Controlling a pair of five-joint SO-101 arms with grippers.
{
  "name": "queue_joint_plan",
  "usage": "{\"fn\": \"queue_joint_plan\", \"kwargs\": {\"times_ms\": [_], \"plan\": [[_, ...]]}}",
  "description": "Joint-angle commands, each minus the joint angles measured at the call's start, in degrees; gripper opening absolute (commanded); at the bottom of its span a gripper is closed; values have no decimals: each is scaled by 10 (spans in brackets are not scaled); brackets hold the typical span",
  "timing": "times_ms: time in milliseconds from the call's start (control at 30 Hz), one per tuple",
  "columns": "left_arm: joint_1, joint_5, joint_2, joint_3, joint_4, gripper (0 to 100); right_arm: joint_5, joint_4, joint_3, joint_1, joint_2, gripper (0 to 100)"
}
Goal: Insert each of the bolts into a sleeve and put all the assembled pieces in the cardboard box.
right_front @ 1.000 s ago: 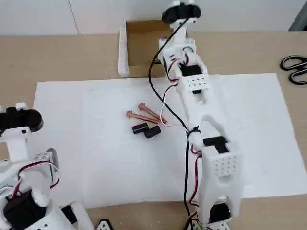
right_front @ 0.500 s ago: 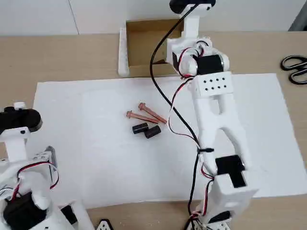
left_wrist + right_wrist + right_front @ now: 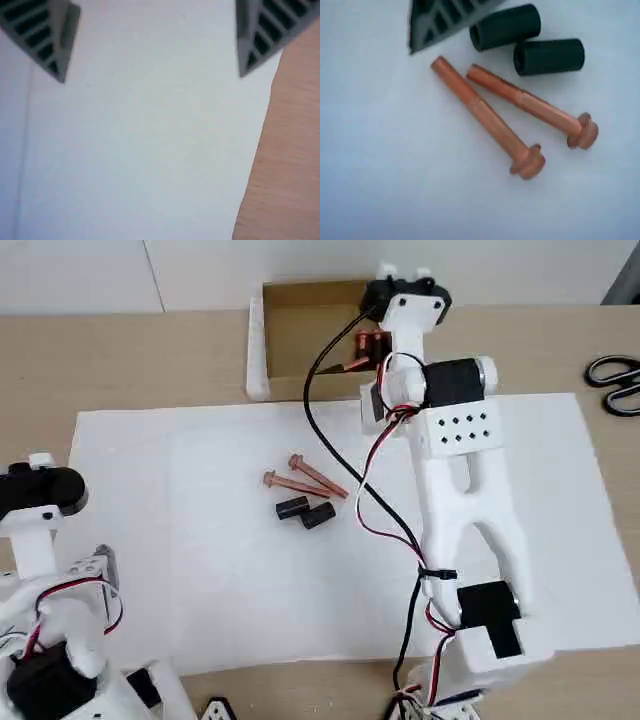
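Observation:
Two copper bolts [image 3: 318,476] [image 3: 485,120] lie side by side on the white paper, with two black sleeves [image 3: 305,511] [image 3: 549,56] just beside them. The open cardboard box [image 3: 300,340] stands at the table's far edge, and a copper piece [image 3: 368,340] lies at its right side. My right gripper [image 3: 400,290] hangs over the paper in front of the box. One of its fingers [image 3: 445,20] shows near the sleeves, with nothing held. My left gripper [image 3: 152,77] is open and empty over bare paper near the paper's edge.
A white plastic strip [image 3: 258,350] leans along the box's left side. Scissors [image 3: 615,380] lie on the wood at the far right. The left arm [image 3: 40,500] sits folded at the near left corner. White paper [image 3: 180,540] covers the middle of the table.
The right arm has swung to the right and its gripper has drawn back from the box to over the paper in front of it. The copper piece in the box now shows. The left arm is still.

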Motion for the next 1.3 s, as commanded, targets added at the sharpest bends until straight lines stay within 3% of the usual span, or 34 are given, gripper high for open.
{"fn": "queue_joint_plan", "kwargs": {"times_ms": [0,233,400,600,833,1067,1267], "plan": [[1,-3,-3,-21,-8,211,-4,4,-6,-3,-23,206],[1,-3,-3,-20,-7,211,-2,-74,62,-17,67,208],[-1,-3,-3,-19,-6,211,115,-64,62,-75,88,209],[-2,-3,-3,-19,-3,211,194,-68,62,-127,91,209],[-2,-3,-3,-20,-3,211,251,-96,65,-129,125,208],[-1,8,-3,-46,0,211,241,-87,63,-134,132,206],[0,52,-2,-47,0,211,93,-32,62,-145,120,205]]}}
